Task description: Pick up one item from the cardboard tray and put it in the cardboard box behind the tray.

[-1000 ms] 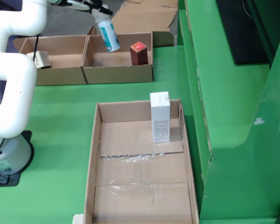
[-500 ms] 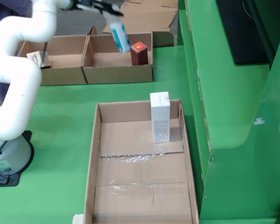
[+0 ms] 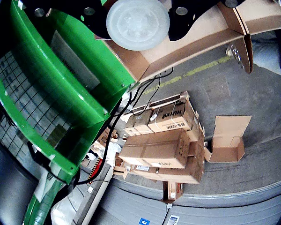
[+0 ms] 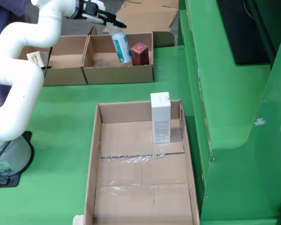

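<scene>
In the view from the side, my gripper [image 4: 111, 21] is shut on the neck of a white spray bottle with a blue label [image 4: 122, 47]. The bottle hangs tilted over the right compartment of the cardboard box [image 4: 119, 74] behind the tray. A dark red carton [image 4: 139, 54] stands in that compartment just right of the bottle. In the cardboard tray [image 4: 96, 154], a tall white carton [image 4: 160, 117] stands upright at the far right. The view that rides on the gripper shows the bottle's round white end [image 3: 137, 23] between my black fingers [image 3: 91, 18].
The box's left compartment holds a small pale carton [image 4: 36, 57]. A raised green ledge [image 4: 225, 93] runs along the tray's right side. My arm's base [image 4: 7, 159] stands left of the tray. Flat cardboard [image 4: 147, 14] lies behind the box. Stacked cartons [image 3: 159, 140] sit on the floor.
</scene>
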Motion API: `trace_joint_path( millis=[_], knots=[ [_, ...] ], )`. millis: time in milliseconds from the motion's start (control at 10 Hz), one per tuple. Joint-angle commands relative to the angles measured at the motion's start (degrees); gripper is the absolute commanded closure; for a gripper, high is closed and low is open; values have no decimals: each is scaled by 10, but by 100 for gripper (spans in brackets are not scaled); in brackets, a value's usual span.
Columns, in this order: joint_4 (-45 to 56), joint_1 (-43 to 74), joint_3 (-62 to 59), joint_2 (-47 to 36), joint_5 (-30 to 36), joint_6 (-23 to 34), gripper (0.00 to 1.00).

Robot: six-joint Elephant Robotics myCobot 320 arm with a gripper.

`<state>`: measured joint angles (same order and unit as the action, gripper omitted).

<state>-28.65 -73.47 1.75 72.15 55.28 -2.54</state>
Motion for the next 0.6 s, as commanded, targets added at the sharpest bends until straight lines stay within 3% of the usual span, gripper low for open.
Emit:
trace_joint_path(
  millis=[0,300,500],
  knots=[
    [-7,-8,-17,-4,-7,-1,100],
    [-7,-9,-18,15,-7,-14,100],
    [-7,-6,-18,76,-6,-86,100]
  ],
)
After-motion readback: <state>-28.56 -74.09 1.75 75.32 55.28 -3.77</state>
